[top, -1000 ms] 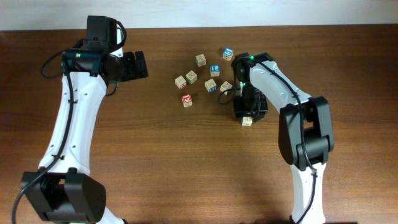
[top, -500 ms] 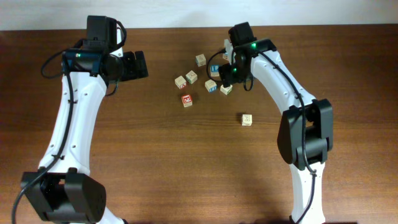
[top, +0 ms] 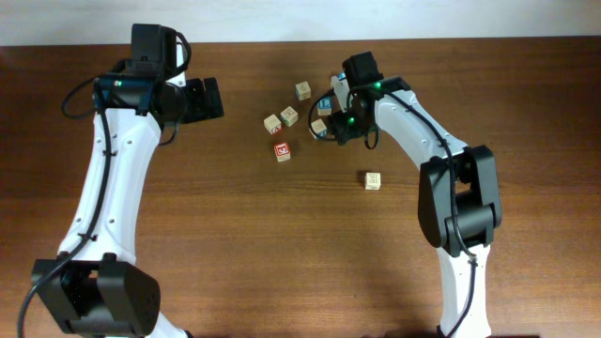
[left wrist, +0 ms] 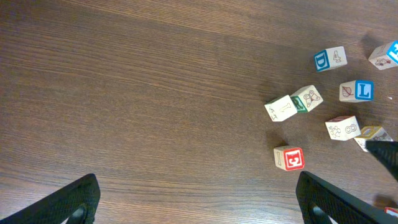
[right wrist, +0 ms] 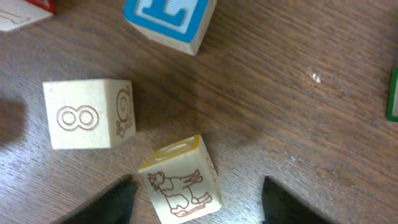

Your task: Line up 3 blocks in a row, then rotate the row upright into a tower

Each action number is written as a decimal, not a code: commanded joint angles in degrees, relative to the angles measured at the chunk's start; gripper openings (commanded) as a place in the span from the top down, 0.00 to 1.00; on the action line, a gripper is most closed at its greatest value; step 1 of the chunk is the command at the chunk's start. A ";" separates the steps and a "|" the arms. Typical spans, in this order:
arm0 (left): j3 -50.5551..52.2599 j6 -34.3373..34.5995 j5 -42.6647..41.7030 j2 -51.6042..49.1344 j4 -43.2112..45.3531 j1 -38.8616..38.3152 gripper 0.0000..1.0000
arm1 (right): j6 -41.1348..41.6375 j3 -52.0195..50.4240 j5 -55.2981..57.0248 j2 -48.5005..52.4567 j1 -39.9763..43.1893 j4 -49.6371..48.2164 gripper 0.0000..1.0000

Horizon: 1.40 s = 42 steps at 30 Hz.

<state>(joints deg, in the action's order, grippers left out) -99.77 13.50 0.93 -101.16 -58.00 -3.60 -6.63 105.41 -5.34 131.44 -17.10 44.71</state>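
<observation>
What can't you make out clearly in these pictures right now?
- Overhead: the right arm partly covers the blocks beneath it. The block prints are too small to read.
- Right wrist: the four-legged animal block is cut off by the bottom edge.
- Left wrist: a blue-faced block is cut by the right edge.

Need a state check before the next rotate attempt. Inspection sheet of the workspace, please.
Surface: dark wooden table, no spills seen.
Job's things: letter blocks clustered at the far middle; four-legged animal block sits between the right fingers; lone block lies apart, nearer the front.
Clutter: red block and L block, in the same cluster.
Grippers: left gripper open, empty, above the table left of the cluster; right gripper open, straddling the four-legged animal block, not clamped.
Cables: black cable loops off the left arm, clear of the blocks.
Surroundings: pale strip beyond the far edge; nothing else seen.
</observation>
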 commanded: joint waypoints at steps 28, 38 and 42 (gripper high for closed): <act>-0.79 -0.28 0.59 -0.20 -0.13 0.00 0.01 | 35.60 -0.61 2.16 0.31 -6.82 27.08 0.73; -0.79 -0.28 0.57 -0.20 -0.13 0.00 0.01 | 38.66 -0.61 6.71 0.31 -6.43 28.57 0.71; -0.79 -0.28 0.57 -0.20 -0.13 0.00 0.01 | 38.42 -0.50 6.71 0.31 -4.92 27.43 0.50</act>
<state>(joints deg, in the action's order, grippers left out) -99.77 13.50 0.93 -101.16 -58.00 -3.60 30.98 105.75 -1.21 130.56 -23.38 72.62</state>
